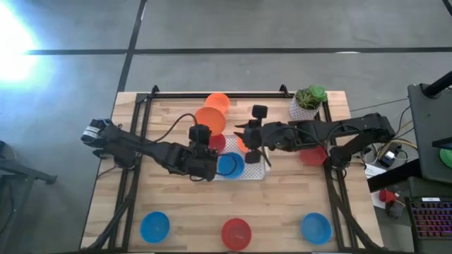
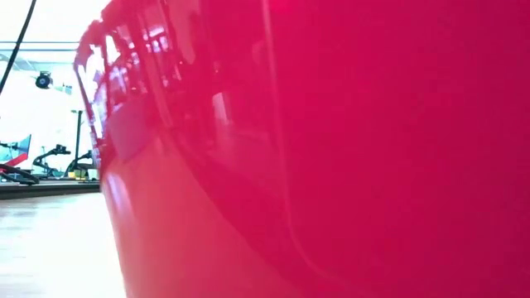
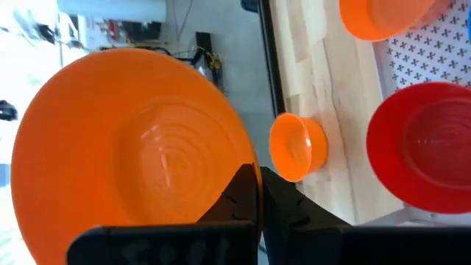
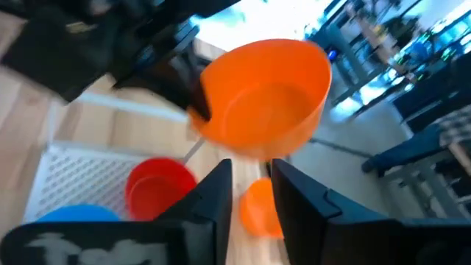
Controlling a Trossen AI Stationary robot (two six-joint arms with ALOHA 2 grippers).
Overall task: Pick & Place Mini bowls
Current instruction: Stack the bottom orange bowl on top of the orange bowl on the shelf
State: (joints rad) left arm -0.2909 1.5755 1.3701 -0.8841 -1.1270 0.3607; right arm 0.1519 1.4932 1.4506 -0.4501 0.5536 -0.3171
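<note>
My left gripper (image 1: 205, 134) is shut on an orange mini bowl (image 1: 210, 118) above the table's middle. That bowl fills the left wrist view (image 3: 140, 140) and shows in the right wrist view (image 4: 265, 96). My right gripper (image 1: 248, 137) is open just right of it, over the white perforated tray (image 1: 256, 169); its fingers (image 4: 294, 199) hold nothing. A red bowl (image 1: 215, 143), a blue bowl (image 1: 228, 164) and an orange bowl (image 1: 244, 144) sit on the tray. Another orange bowl (image 1: 217, 102) lies on the wood near the far edge. My left gripper (image 3: 259, 177) pinches the orange bowl's rim (image 3: 246, 165) between its two fingers, at the side of the bowl nearest the wrist. The bowl is lifted clear of the table and the tray, with its round face toward the left wrist camera.
A red bowl (image 1: 311, 154) lies under my right arm near the table's right side. Two blue bowls (image 1: 155, 227) (image 1: 316, 227) and a red bowl (image 1: 236, 233) line the near edge. A potted plant (image 1: 308, 101) stands at the far right corner. A red surface (image 2: 331, 149) blocks the low view.
</note>
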